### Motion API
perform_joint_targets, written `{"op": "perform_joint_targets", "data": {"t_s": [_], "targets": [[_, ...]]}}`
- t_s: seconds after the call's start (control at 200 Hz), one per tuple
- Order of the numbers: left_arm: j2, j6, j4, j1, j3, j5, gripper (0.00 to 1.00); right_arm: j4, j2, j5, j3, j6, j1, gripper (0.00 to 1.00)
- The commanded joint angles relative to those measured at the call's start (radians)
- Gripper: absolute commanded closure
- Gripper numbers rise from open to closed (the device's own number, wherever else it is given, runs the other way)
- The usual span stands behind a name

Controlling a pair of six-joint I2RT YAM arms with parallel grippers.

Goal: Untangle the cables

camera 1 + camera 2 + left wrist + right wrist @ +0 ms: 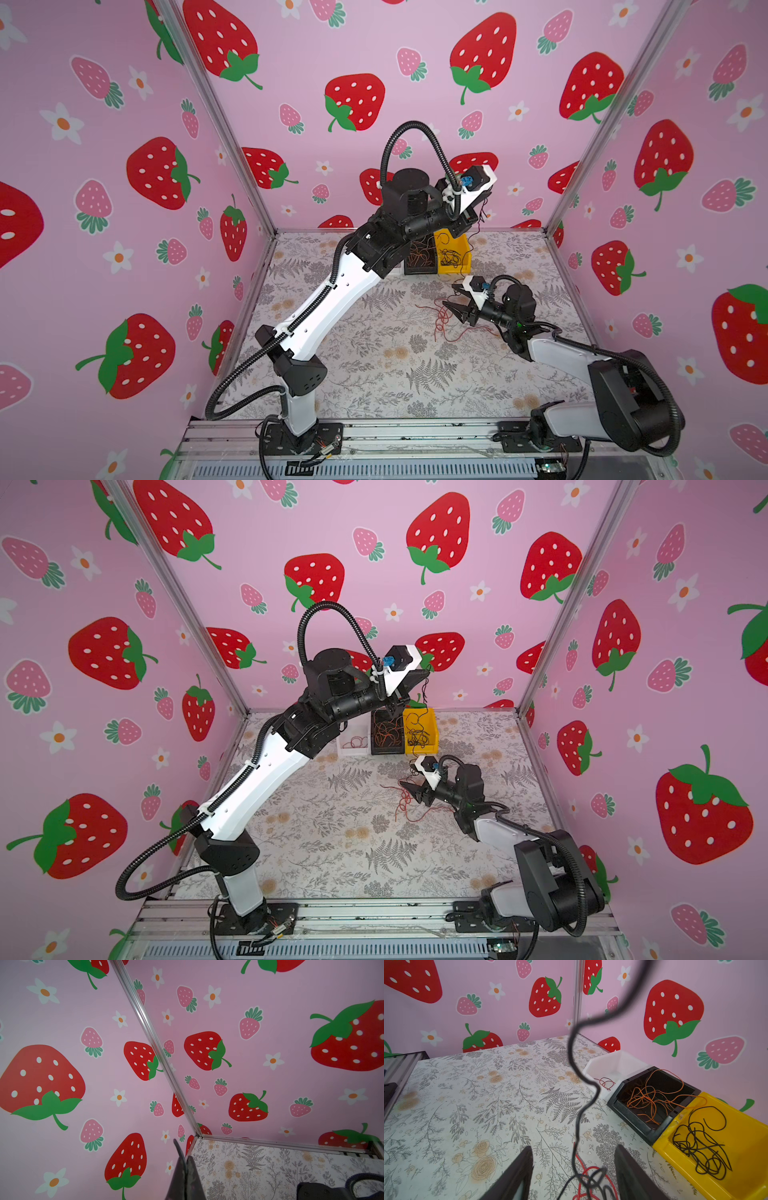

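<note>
Far-edge white, black, yellow plastic bins [629,1119] hold sorted wires [646,1097]; left pincer [487,194] grips a thin black wire [572,1047] leading down towards curly red wires [440,322] (knotted, mid-worktop), right pincer [574,1148] released astride the black wire

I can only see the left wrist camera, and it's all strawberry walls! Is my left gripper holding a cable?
Observer: Yes. A thin black cable hangs from the shut left gripper, high above the yellow bin.
Operator: Where does its bottom go?
Observer: Down to the open right gripper, looping between its fingers above a red cable on the table.
Operator: What's in the bins?
Observer: The yellow bin holds black cables, the black bin orange cables, the white bin a red loop.
</note>
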State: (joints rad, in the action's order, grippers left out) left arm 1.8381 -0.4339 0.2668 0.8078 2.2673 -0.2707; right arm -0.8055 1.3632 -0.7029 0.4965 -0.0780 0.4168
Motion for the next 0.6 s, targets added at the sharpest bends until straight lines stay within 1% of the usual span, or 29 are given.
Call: {"op": "perform_joint_targets", "data": {"t_s": [0.0,0.195,0.34,0.35,0.42,0.51,0.59], "targets": [[-0.042,-0.031,-0.019,0.004,0.037,-0.003,1.0,-0.08,0.019,0.009,0.008,0.01,0.001,0.38],[-0.046,-0.037,-0.029,0.003,0.039,0.006,1.0,-0.168,0.096,-0.021,0.016,0.096,0.002,0.41],[-0.048,-0.047,-0.028,0.003,0.043,0.02,1.0,-0.211,0.139,-0.026,0.022,0.13,0.002,0.48],[-0.048,-0.047,-0.028,0.003,0.042,0.021,1.0,-0.212,0.14,-0.026,0.022,0.132,0.002,0.5],[-0.049,-0.057,-0.025,0.002,0.042,0.038,1.0,-0.224,0.137,-0.018,0.015,0.138,0.002,0.61],[-0.052,-0.063,-0.021,0.0,0.043,0.066,1.0,-0.225,0.123,-0.008,0.003,0.136,0.002,0.8],[-0.058,-0.059,-0.014,-0.011,0.041,0.088,1.0,-0.222,0.102,0.001,-0.017,0.128,-0.002,0.92]]}}
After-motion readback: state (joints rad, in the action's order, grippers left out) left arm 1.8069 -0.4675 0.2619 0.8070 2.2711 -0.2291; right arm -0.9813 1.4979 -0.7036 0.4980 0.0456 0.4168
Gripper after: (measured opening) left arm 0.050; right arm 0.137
